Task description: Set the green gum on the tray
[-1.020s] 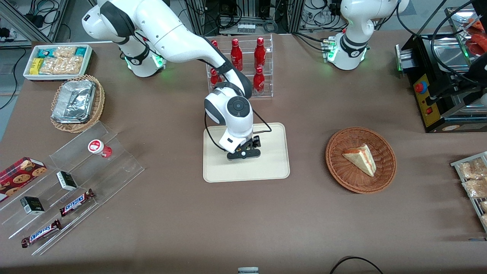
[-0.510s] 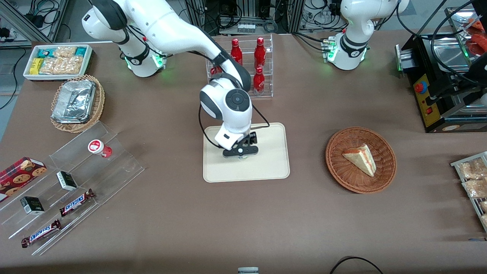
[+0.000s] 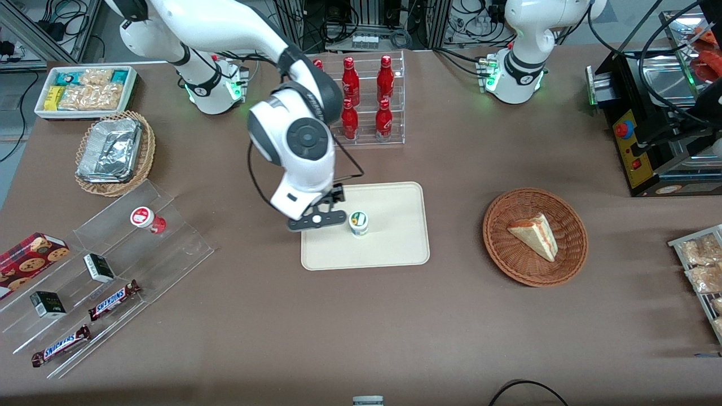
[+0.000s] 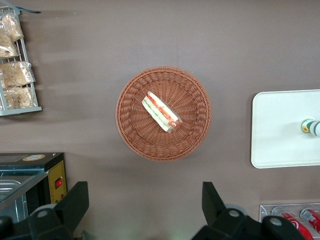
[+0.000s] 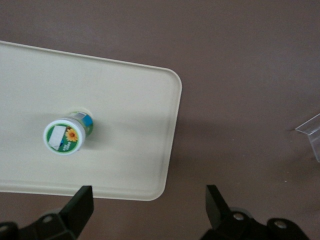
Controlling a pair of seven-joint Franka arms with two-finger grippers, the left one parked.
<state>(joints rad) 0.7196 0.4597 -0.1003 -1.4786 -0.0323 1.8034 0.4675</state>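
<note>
- Above the tray's end nearest my own base hangs my gripper (image 3: 317, 219), lifted off the surface, its fingers (image 5: 80, 204) spread wide with nothing between them.
- My forearm slopes down from the shoulder at the worktop's back edge, elbow bent, wrist tipped so the fingers point down at the tray's rim.
- Just beside my gripper, on the tray (image 3: 395, 248), the green gum (image 3: 358, 223) stands upright and free, lid up, roughly mid-tray and a little toward my end; my wrist camera shows its green-and-white lid (image 5: 64, 137) with a small flower on it.
- Apart from the gum, the tray carries nothing.
- Near the worktop's back edge, the clear rack (image 3: 361, 98) holds red bottles (image 3: 384, 119) in rows.
- Toward the parked arm's end, a round wicker basket (image 3: 535, 237) holds a wedge of sandwich (image 3: 533, 234).
- Toward my end, by the front corner, the clear stepped stand (image 3: 107, 270) carries the red-lidded gum bottle (image 3: 145, 219), small dark boxes and two Snickers bars (image 3: 113, 300).
- At my back corner, a second wicker basket (image 3: 115, 152) holds foil trays, and a white tray (image 3: 84, 90) holds snack packets.
- A second ago my gripper sat low over the tray's middle, covering the gum; it has since risen and drawn back toward my end, leaving the gum where it was set.
</note>
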